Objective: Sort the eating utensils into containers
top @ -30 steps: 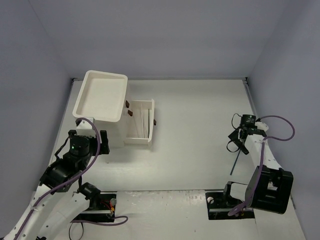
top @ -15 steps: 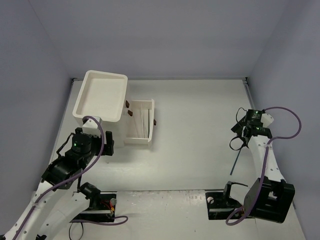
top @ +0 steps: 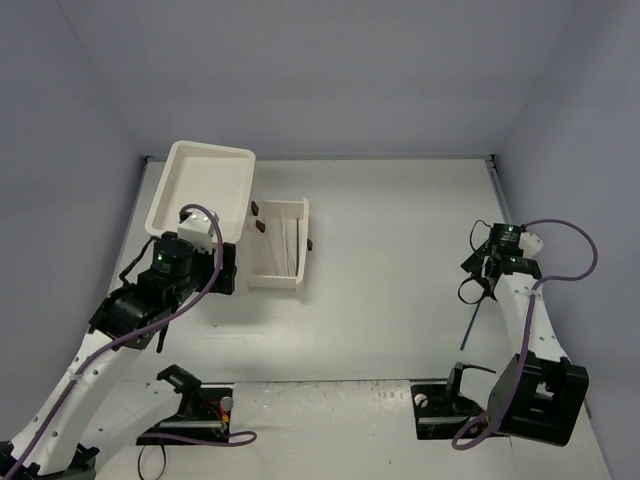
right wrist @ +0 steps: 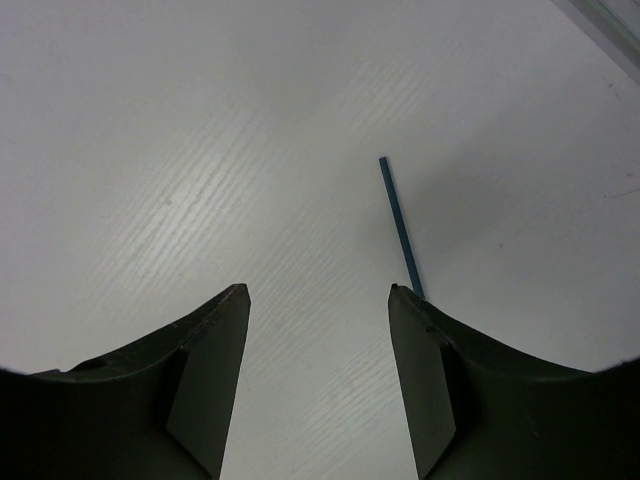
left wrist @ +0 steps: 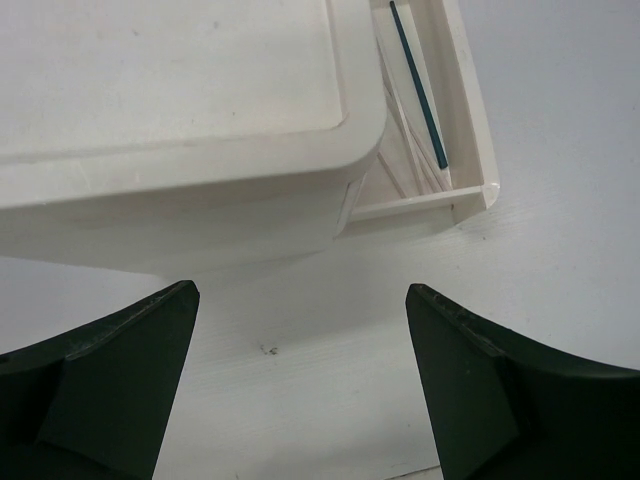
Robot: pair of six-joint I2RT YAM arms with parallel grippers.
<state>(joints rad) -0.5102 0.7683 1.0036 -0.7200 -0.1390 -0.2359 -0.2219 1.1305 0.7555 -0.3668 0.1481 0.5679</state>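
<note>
One white cabinet (top: 210, 151), one open drawer (top: 275, 282), three brown knobs (top: 255, 207) (top: 262, 227) (top: 310, 243), two teal chopsticks (left wrist: 418, 85) (right wrist: 400, 225).

Teal chopstick (right wrist: 400, 228), white drawer (top: 275, 282) (brown knob (top: 311, 244)).

Top overhead; wrists close, prob. downward

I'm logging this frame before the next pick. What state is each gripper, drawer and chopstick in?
Left gripper: jaws wide open, empty.
Right gripper: jaws open, nothing between them.
Drawer: pulled out of the cabinet, chopsticks inside.
Teal chopstick: lying flat on the table, ungripped.
</note>
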